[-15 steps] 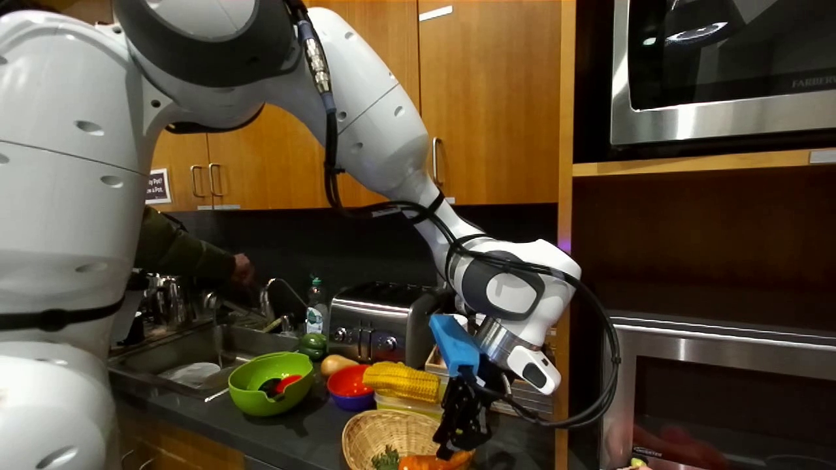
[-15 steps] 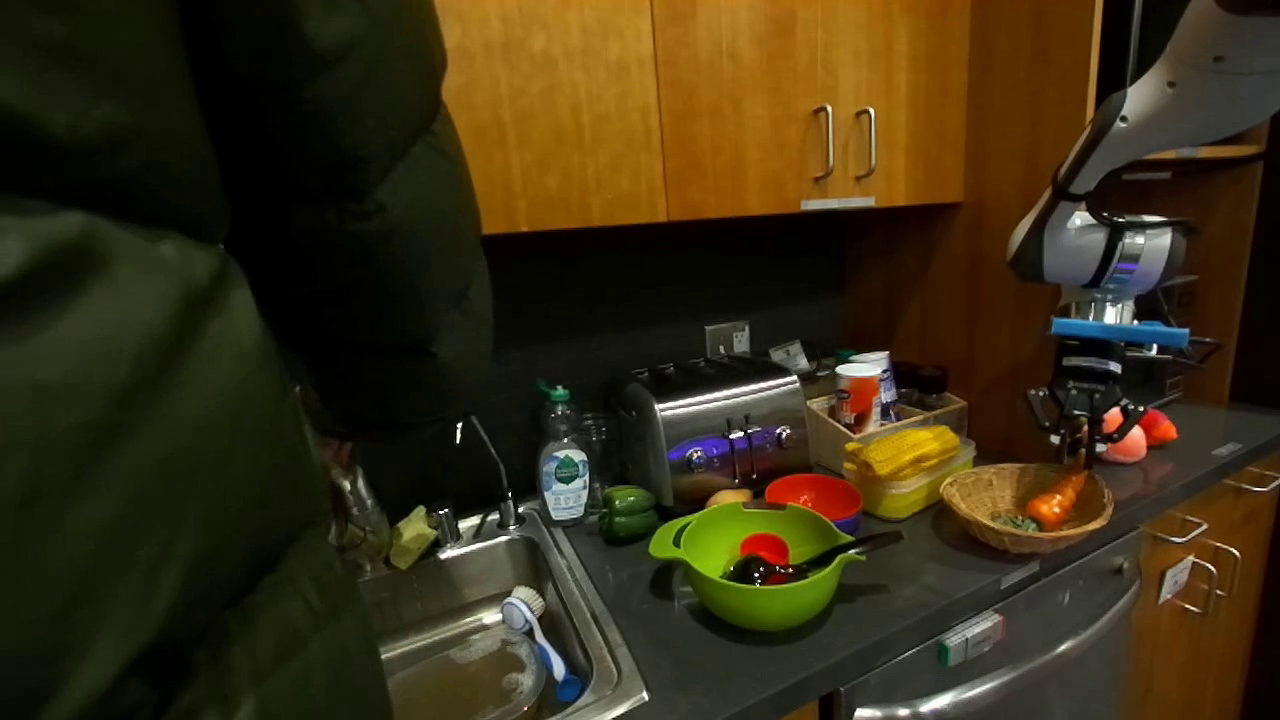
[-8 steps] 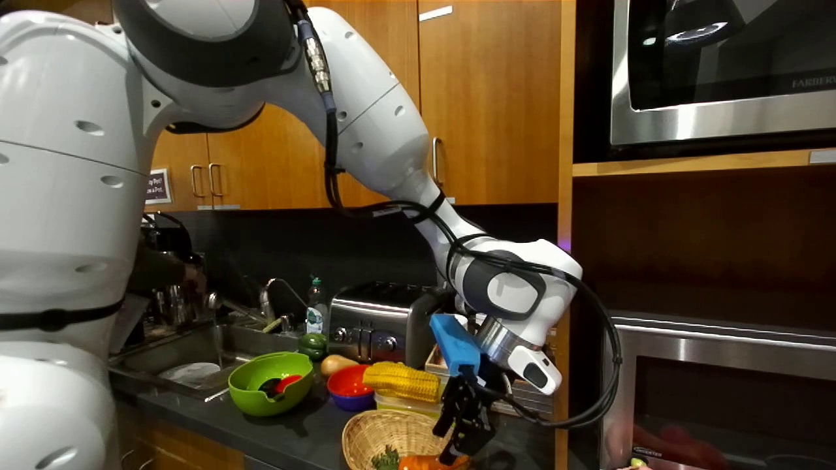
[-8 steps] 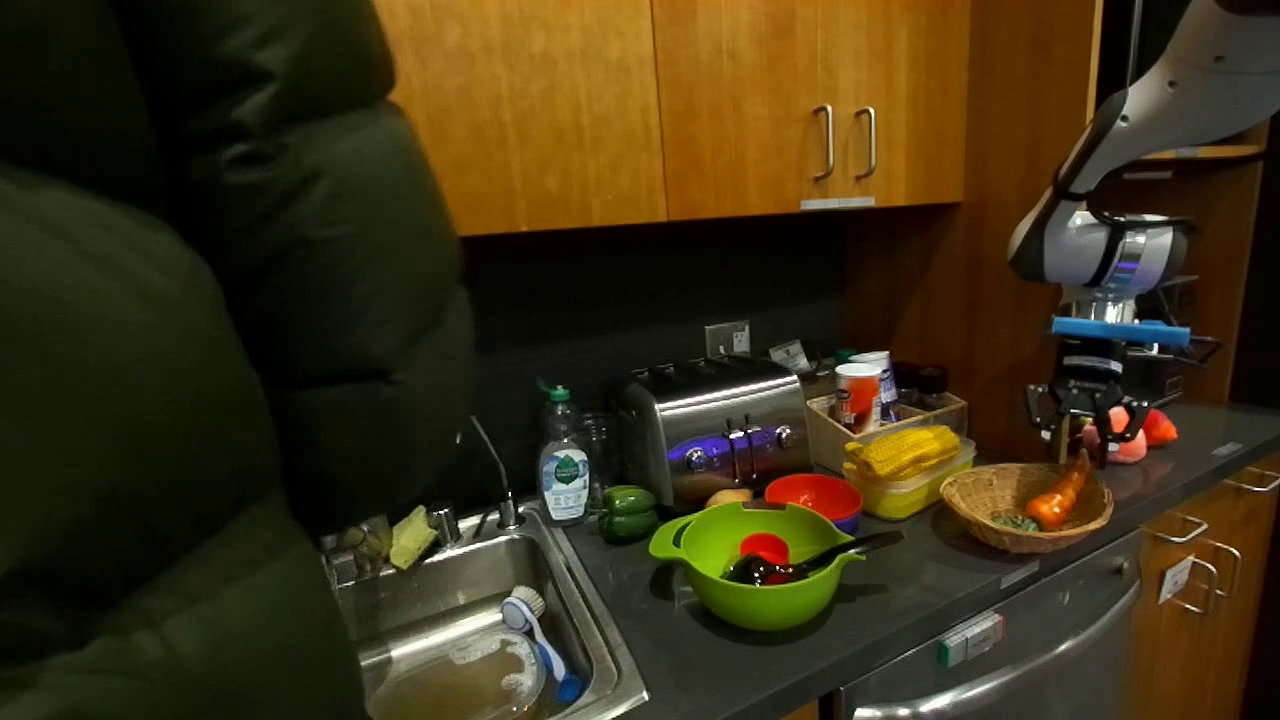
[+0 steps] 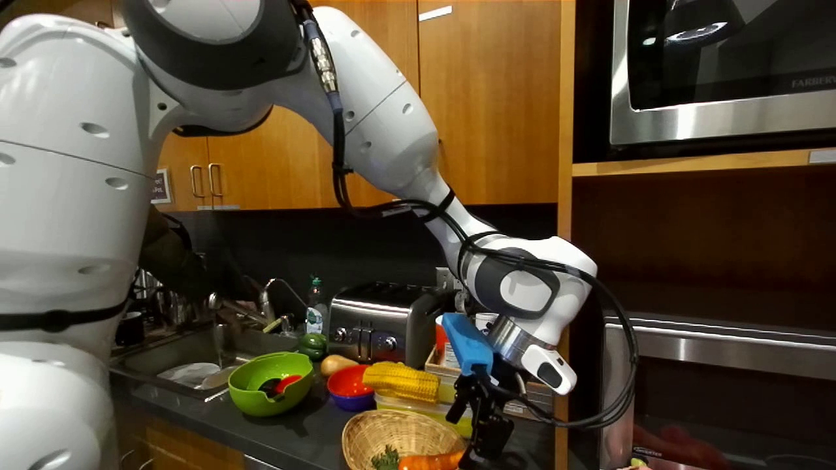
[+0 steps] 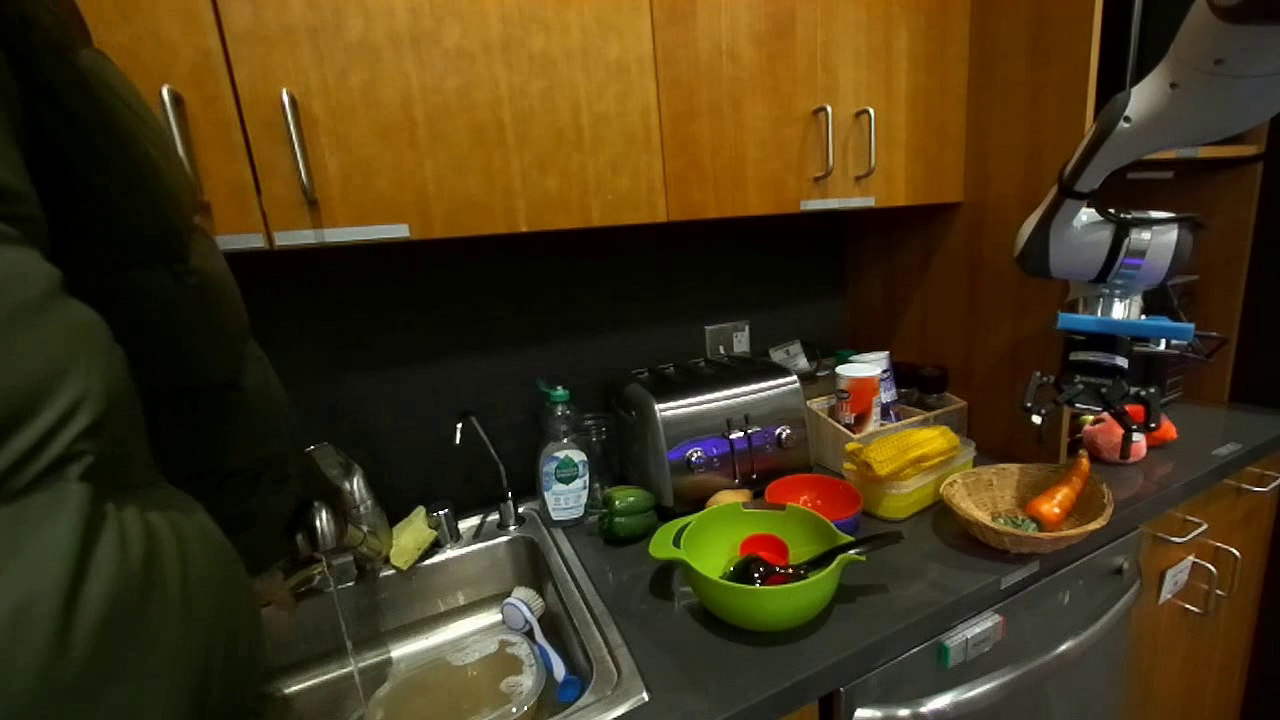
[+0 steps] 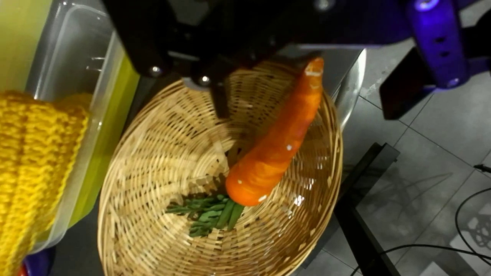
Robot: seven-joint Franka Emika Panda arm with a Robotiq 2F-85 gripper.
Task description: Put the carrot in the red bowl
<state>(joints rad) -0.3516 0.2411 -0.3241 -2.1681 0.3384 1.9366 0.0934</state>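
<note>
The orange carrot (image 6: pixel 1058 498) leans inside the woven basket (image 6: pixel 985 515), its narrow end resting up against the rim and its green top (image 7: pixel 209 214) down on the basket floor. My gripper (image 7: pixel 310 101) is spread wide above it in the wrist view, one finger on each side of the narrow end, touching neither side. In an exterior view the gripper (image 6: pixel 1085 432) hangs just over the basket with nothing held. The red bowl (image 6: pixel 812 492) stands beyond the green bowl, nested in a blue-purple one; both exterior views show it, also as the red bowl (image 5: pixel 351 380) left of the corn.
A yellow container (image 6: pixel 915 495) topped with yellow corn (image 6: pixel 905 453) stands between basket and red bowl. Closer to the sink is the lime-green bowl (image 6: pixel 765 605) with a black ladle. Behind are a toaster (image 6: pixel 715 430) and a wooden caddy (image 6: pixel 830 435). A person (image 6: pixel 130 450) is at the sink.
The fingers were close around the carrot's narrow end; they have spread apart and the gripper has risen slightly away. The carrot's narrow end has settled a little lower. The person has shifted left.
</note>
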